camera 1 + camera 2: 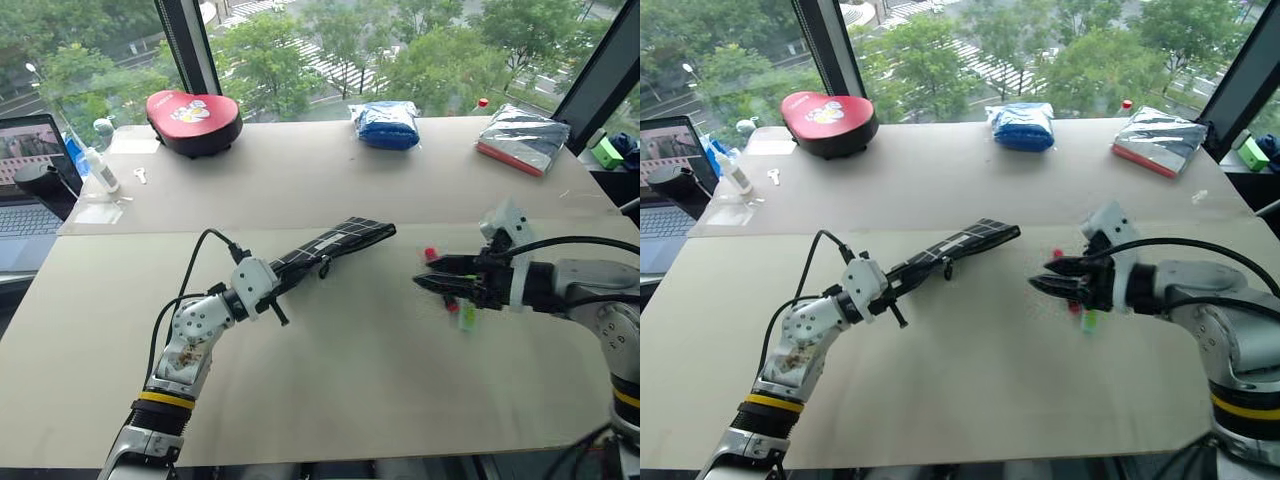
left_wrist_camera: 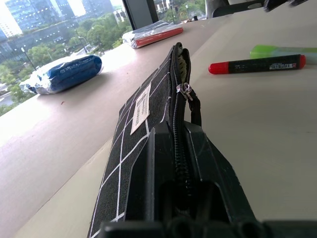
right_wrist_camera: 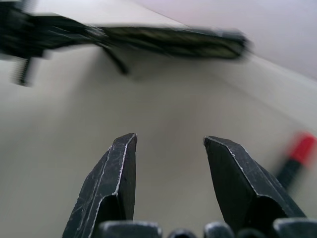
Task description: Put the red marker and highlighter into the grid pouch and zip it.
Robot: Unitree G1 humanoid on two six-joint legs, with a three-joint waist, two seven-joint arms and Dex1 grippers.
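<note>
Grid pouch (image 1: 335,243) pinched at one end by left gripper (image 1: 272,283), fingers clamped on its zipper edge; pouch held up on edge, mouth part open, long axis running away from the fingers toward the far right of the surface (image 1: 330,390).

Right gripper (image 1: 432,277) empty, fingers (image 3: 117,168) parted, gap about marker-wide or more.

Red marker (image 2: 256,64) and highlighter (image 2: 283,50) flat on the surface, side by side, right of its centre, a little past the pouch's far end. Both directly beneath the right fingers in the head views, partly hidden by them.

Judgement: right arm far nearer; pick needs the fingers straddling the marker across its long axis.
</note>
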